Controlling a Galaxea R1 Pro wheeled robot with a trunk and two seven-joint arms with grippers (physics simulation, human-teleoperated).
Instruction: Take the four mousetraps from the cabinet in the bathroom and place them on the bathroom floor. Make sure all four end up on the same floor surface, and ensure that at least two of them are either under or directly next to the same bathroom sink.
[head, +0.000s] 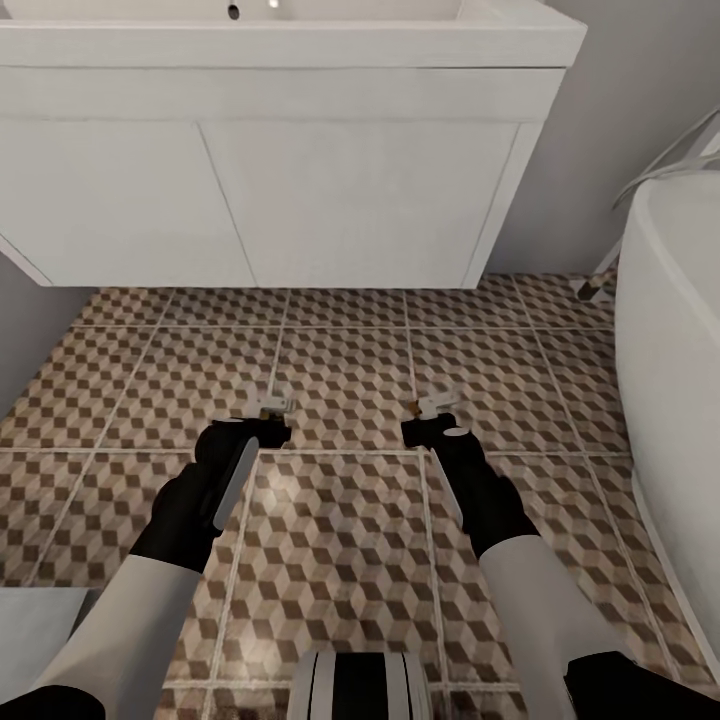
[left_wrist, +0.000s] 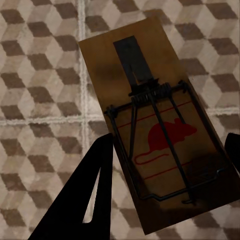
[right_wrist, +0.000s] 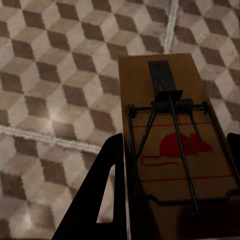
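Two mousetraps are held flat above the bathroom floor (head: 350, 540), apparently for setting down: the left gripper (head: 268, 412) is clenched on one mousetrap (left_wrist: 157, 130), the right gripper (head: 428, 408) on the other mousetrap (right_wrist: 175, 145). The bathroom sink (head: 280, 150) fills the upper frame; open tiles lie beneath it. A bathtub (head: 670, 330) crowds the right edge.

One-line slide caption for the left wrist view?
Left gripper holds a wooden mousetrap with a red mouse print above the cube-patterned bathroom floor.
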